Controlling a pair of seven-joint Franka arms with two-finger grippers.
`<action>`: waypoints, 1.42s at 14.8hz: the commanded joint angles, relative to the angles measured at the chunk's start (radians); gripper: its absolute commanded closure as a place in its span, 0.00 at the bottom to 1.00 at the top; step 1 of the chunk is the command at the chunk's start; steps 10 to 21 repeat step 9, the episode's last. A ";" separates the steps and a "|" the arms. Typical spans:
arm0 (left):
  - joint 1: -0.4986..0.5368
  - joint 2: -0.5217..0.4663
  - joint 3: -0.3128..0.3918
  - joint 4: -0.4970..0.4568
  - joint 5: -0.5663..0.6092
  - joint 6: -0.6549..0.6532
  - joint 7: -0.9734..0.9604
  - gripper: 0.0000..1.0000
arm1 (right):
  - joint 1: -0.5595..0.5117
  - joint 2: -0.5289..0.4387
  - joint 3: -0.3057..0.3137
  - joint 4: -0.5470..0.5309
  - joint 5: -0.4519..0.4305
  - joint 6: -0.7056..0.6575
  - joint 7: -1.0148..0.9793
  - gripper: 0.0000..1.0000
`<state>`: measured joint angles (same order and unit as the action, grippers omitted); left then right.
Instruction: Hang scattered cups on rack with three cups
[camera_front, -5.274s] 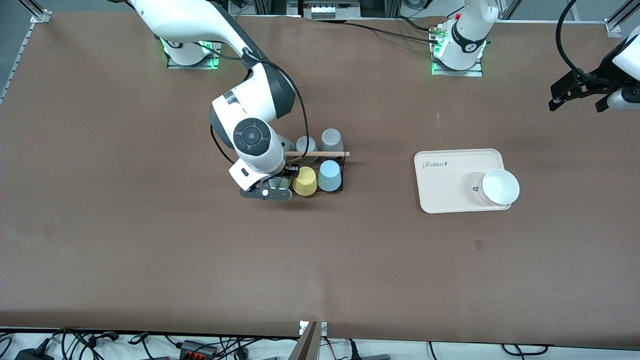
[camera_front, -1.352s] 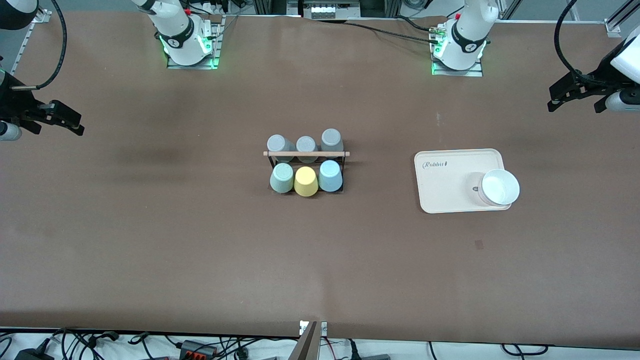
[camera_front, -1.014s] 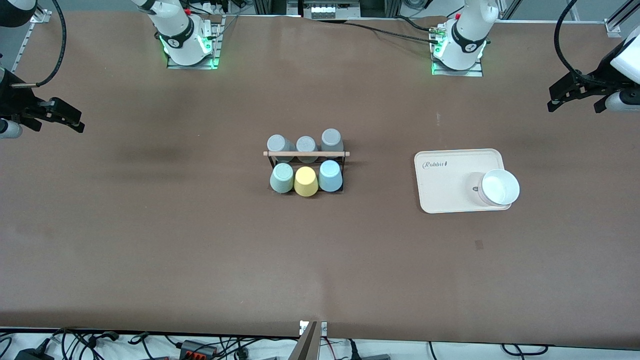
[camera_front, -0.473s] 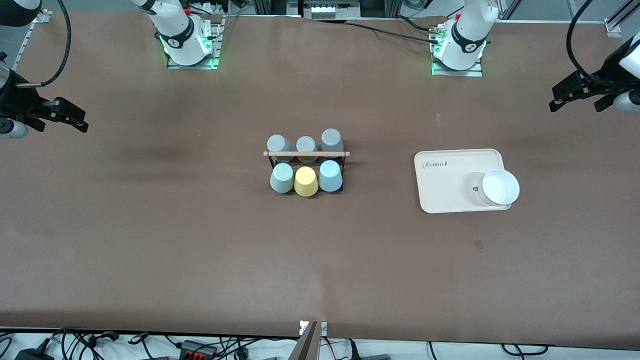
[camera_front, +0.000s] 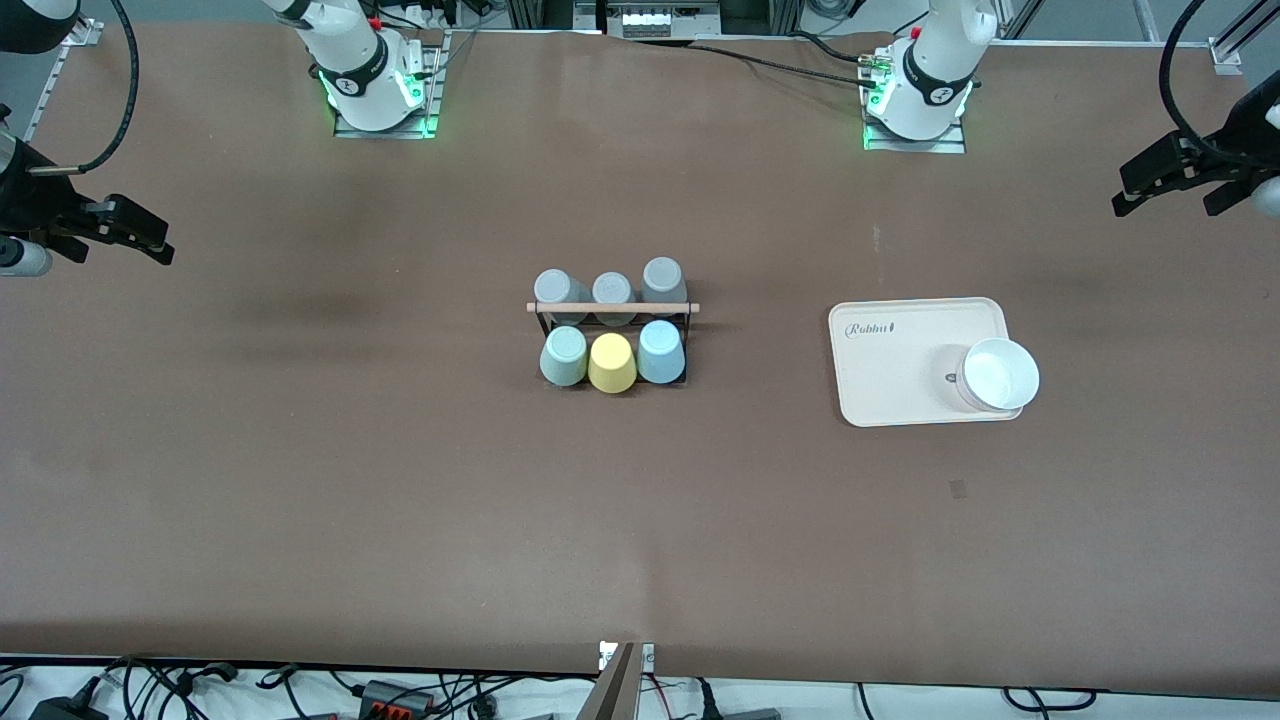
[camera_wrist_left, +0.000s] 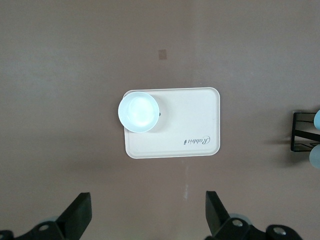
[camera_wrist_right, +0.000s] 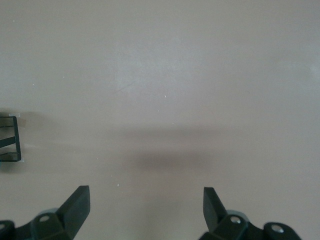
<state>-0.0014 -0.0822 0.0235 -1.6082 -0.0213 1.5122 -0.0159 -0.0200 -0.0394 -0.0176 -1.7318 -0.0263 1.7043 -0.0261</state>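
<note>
The black wire rack (camera_front: 612, 345) with a wooden rod (camera_front: 612, 307) stands mid-table. On its row nearer the front camera sit the pale mint green cup (camera_front: 563, 356), a yellow cup (camera_front: 610, 362) and the light blue cup (camera_front: 660, 352), all upside down. Three grey cups (camera_front: 611, 288) sit on the farther row. My right gripper (camera_front: 125, 233) is open and empty, high over the table's edge at the right arm's end. My left gripper (camera_front: 1170, 183) is open and empty, high over the left arm's end. The rack's end shows in the right wrist view (camera_wrist_right: 11, 139) and left wrist view (camera_wrist_left: 302, 132).
A cream tray (camera_front: 900, 350) lies toward the left arm's end, with a white bowl (camera_front: 998, 375) on its corner nearer the front camera; both show in the left wrist view, the tray (camera_wrist_left: 195, 125) and the bowl (camera_wrist_left: 138, 111). Cables run along the table's front edge.
My right arm has let go of the mint green cup on the rack and pulled back to its end of the table. My left gripper has drifted slightly up and outward.
</note>
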 joint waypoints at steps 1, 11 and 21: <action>0.003 0.024 -0.001 0.047 -0.014 -0.027 0.011 0.00 | -0.002 -0.022 -0.002 -0.006 0.008 -0.015 -0.015 0.00; 0.004 0.071 -0.001 0.105 -0.014 -0.041 0.010 0.00 | 0.000 -0.027 -0.002 -0.006 0.008 -0.040 -0.018 0.00; 0.004 0.071 -0.001 0.105 -0.014 -0.041 0.010 0.00 | 0.000 -0.027 -0.002 -0.006 0.008 -0.040 -0.018 0.00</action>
